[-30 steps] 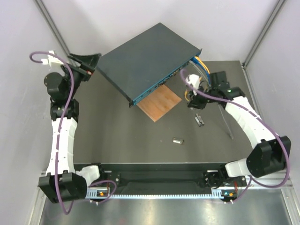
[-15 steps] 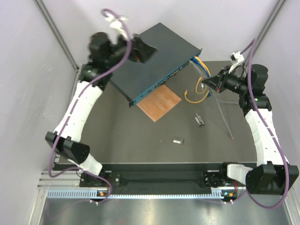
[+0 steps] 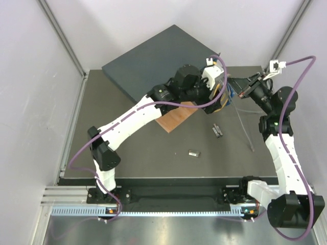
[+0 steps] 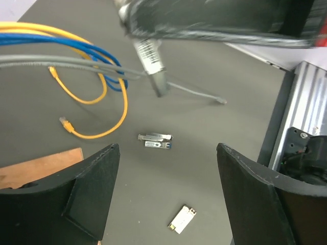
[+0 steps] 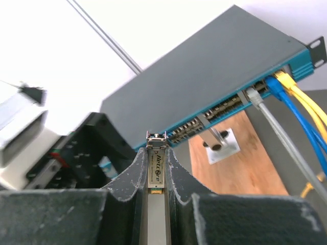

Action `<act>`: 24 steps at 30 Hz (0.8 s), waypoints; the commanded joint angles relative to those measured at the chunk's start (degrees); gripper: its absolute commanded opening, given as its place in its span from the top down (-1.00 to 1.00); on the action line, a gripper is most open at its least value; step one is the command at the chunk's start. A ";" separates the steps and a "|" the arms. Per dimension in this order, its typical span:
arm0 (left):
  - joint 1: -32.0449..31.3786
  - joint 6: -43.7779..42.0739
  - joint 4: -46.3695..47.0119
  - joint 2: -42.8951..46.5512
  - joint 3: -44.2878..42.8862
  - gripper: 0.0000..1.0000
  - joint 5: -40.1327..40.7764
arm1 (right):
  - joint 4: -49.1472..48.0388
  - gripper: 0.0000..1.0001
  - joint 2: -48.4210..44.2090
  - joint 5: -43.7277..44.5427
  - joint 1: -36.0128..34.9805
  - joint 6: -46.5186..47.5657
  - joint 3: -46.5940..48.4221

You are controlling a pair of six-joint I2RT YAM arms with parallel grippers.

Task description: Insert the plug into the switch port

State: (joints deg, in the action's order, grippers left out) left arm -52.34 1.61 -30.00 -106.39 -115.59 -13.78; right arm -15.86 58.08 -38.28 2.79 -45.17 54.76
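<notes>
The switch (image 3: 153, 58) is a dark blue-grey box at the back of the table; the left arm hides its front in the top view. The right wrist view shows its teal face (image 5: 225, 108) with a row of ports. My right gripper (image 5: 157, 153) is shut on a silver plug (image 5: 156, 166), held in the air pointing at the switch front and short of it. This gripper (image 3: 239, 88) is at the switch's right end. My left gripper (image 3: 222, 99) is open and empty above the cables, next to the right gripper. Its wide-apart fingers (image 4: 76, 199) frame the mat.
Yellow (image 4: 102, 97), blue (image 4: 76, 46) and grey (image 5: 278, 132) cables run from the switch's right ports. A brown wooden square (image 3: 176, 120) with a metal bracket (image 5: 219, 144) lies before the switch. Loose plugs (image 3: 218, 130) (image 3: 193, 152) (image 4: 181, 219) lie on the mat.
My left arm swung from the far left, over the switch, to the centre right beside the right gripper. My right gripper rose from the cables and now faces the switch with the plug.
</notes>
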 commanded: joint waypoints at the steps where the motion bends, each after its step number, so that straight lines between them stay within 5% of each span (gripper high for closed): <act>1: 0.66 0.50 2.22 0.66 -3.68 -0.60 3.41 | -7.52 1.00 -1.92 1.89 -1.02 -5.63 -2.20; 16: 0.48 3.05 6.62 0.13 -2.89 -0.46 1.92 | -9.81 1.00 -4.12 1.54 -6.12 -6.43 -5.63; 19: 0.48 3.32 7.41 0.48 -2.27 -0.34 2.70 | -9.54 1.00 -4.47 1.37 -6.91 -5.55 -5.72; 24: 0.48 1.82 7.67 1.09 -0.78 0.26 3.59 | -8.41 1.00 -4.91 0.32 -7.53 -4.84 -6.16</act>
State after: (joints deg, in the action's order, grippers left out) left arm -51.75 4.75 -26.13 -106.83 -116.79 -11.64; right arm -21.76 54.81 -36.40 -3.81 -50.68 48.71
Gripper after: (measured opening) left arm 0.427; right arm 0.096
